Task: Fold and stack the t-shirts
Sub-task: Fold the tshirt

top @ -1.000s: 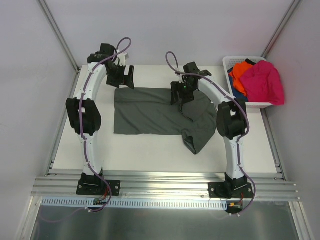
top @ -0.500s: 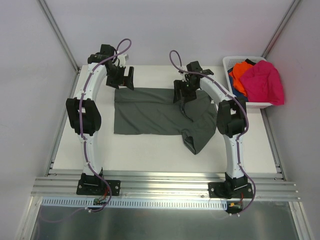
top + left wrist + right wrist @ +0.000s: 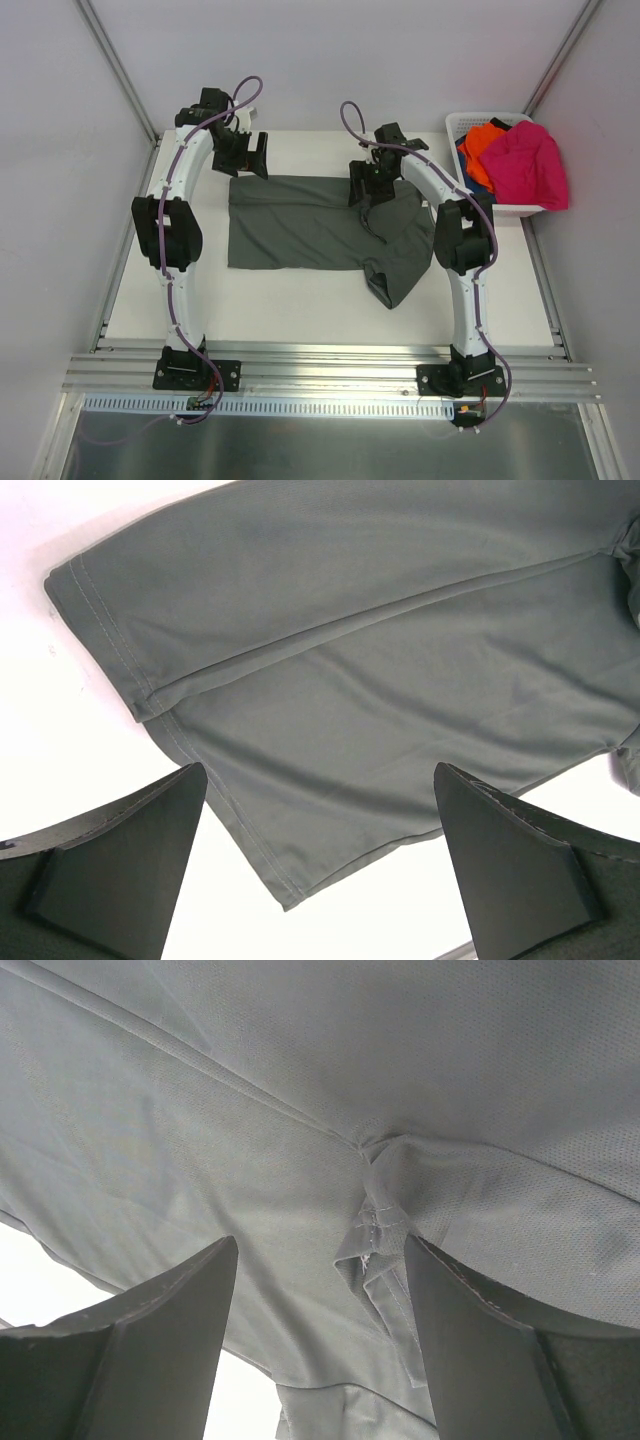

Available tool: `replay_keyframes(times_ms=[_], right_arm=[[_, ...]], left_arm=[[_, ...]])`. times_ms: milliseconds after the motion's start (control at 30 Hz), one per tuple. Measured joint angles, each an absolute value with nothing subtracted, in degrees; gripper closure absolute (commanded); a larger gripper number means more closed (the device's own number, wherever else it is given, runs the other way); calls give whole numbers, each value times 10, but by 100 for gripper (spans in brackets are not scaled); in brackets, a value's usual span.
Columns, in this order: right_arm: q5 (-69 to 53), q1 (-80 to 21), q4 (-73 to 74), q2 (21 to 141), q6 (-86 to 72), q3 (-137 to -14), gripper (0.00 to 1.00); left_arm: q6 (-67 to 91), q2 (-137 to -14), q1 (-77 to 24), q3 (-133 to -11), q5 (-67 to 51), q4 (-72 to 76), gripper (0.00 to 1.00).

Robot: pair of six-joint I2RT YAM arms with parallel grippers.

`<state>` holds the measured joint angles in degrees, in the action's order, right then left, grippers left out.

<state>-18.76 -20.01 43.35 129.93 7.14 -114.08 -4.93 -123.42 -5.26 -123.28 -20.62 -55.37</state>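
A large dark grey-green t-shirt [image 3: 300, 222] lies spread on the white table [image 3: 290, 300], with its right part rumpled and a flap trailing toward the near side [image 3: 395, 280]. My left gripper [image 3: 250, 155] hangs open over its far-left corner. In the left wrist view the hem corner [image 3: 285, 895] lies below and between the fingers [image 3: 120, 860], untouched. My right gripper [image 3: 372, 186] stands open just above the far-right part of the shirt. In the right wrist view a sleeve seam junction [image 3: 375, 1222] sits beneath the gap of the right gripper [image 3: 320, 1248].
A white lattice basket [image 3: 470, 120] stands at the far right edge of the table. It holds a magenta-pink t-shirt [image 3: 528, 165], an orange one [image 3: 483, 142] and a bit of blue cloth [image 3: 476, 186]. Grey walls close in on both sides.
My right gripper has shifted a little to the right and farther back over the shirt. The left gripper has barely moved. The shirt lies as before.
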Motion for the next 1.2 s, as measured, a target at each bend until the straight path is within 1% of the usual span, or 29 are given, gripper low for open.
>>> replay_keyframes(times_ms=[800, 1200], right_arm=[[-172, -198, 436, 1299, 92, -1131, 28], [-179, -263, 435, 1302, 90, -1133, 27]], left_arm=[[-46, -1235, -53, -1233, -223, -554, 1], [-44, -1235, -53, -1228, -223, -554, 1]])
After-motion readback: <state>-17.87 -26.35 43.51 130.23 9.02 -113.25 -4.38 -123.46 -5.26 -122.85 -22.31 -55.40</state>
